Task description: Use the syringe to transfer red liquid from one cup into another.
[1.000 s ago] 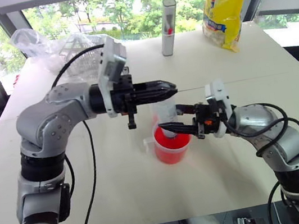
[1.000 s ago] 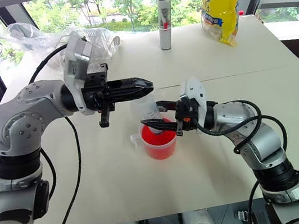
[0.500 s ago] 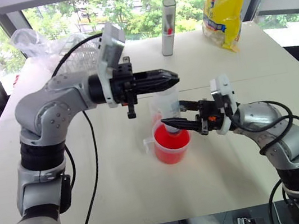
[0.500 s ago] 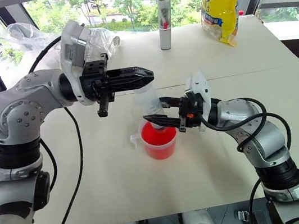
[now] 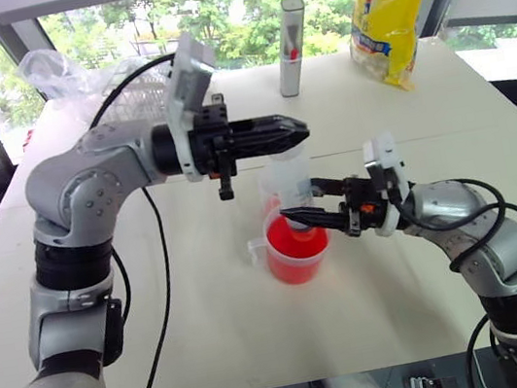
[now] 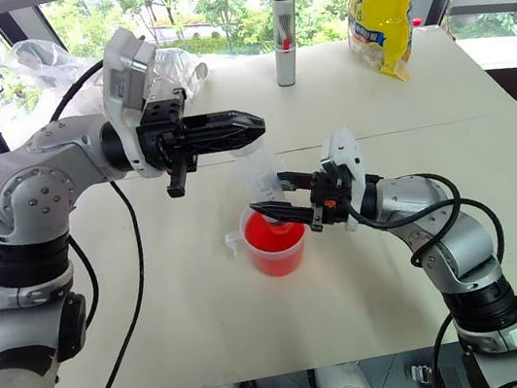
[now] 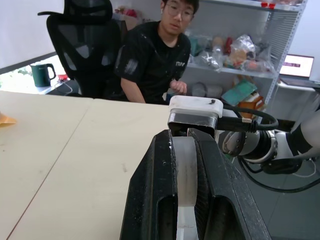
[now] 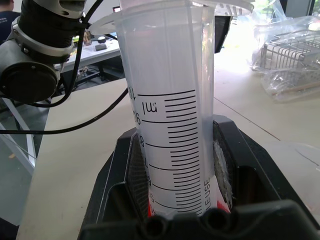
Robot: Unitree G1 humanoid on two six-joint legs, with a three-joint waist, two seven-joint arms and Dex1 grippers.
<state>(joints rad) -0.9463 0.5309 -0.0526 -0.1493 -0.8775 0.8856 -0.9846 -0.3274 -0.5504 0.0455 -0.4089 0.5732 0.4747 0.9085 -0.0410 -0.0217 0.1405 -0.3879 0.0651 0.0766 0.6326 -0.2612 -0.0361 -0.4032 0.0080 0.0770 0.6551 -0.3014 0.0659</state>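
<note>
Since a second ago the left gripper [image 5: 300,131] has risen slightly, jaws clamped on the syringe's plunger top. Right gripper [image 5: 301,203] grips the syringe [image 8: 172,130] barrel upright over the red-filled beaker [image 5: 295,253], mid-tabletop, the small cup [image 5: 276,191] just behind.

Office or lab: office chair [image 7: 87,40], cluttered shelves [image 7: 240,55].

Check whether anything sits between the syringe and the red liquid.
Nothing visible does. The syringe, gripped by the right gripper and left gripper, reaches down into the open beaker holding the red liquid.
</note>
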